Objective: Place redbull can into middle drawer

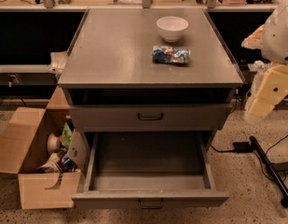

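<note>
At the far left a cardboard box (27, 162) stands open on the speckled floor just beside the cabinet, with a jumble of small things inside that cannot be told apart. Next comes the grey cabinet, its flat tabletop (115, 50) filling the middle of the view. Under the tabletop the upper drawer (150, 117) sits pushed in, a small dark handle at the middle of its front. Below it the middle drawer (150, 199) is pulled far out toward the camera, so its shallow grey inside faces up, and its own dark handle shows at the bottom edge of its front. On the right half of the tabletop, toward the back, stands a white bowl (172, 28), upright. The redbull can (171, 55) lies on its side just in front of the bowl, near it but not touching, its length running left to right. Further right, past the tabletop's right edge and well apart from the can, hangs the robot's pale pincer (267, 94); it is wide open, and it grasps nothing visible.
</note>
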Controlling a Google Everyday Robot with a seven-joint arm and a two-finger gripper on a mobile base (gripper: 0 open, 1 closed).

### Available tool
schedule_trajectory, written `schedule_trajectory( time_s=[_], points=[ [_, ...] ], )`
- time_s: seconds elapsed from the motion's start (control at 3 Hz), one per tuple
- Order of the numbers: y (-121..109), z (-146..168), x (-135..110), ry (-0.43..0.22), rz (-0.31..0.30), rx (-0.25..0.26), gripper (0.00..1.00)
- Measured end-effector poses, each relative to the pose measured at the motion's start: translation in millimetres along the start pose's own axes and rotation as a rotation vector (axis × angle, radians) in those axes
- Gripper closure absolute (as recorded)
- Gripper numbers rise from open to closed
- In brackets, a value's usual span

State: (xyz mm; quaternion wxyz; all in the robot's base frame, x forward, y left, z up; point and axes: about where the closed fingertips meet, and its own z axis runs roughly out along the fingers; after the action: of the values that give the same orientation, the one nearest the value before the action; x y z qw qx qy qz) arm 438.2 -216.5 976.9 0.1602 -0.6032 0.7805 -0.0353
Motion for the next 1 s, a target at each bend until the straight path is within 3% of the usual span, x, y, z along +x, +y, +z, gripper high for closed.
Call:
schedule_trajectory(
  time_s=[0.33, 0.67, 1.0],
  points=[
    [0, 0, 0, 0.0, 0.0, 0.0, 0.0],
    [-26, 12, -4, -0.047, 0.002, 0.007, 0.0],
    [-99, 50, -25, -0.181, 0.0, 0.015, 0.0]
  ],
)
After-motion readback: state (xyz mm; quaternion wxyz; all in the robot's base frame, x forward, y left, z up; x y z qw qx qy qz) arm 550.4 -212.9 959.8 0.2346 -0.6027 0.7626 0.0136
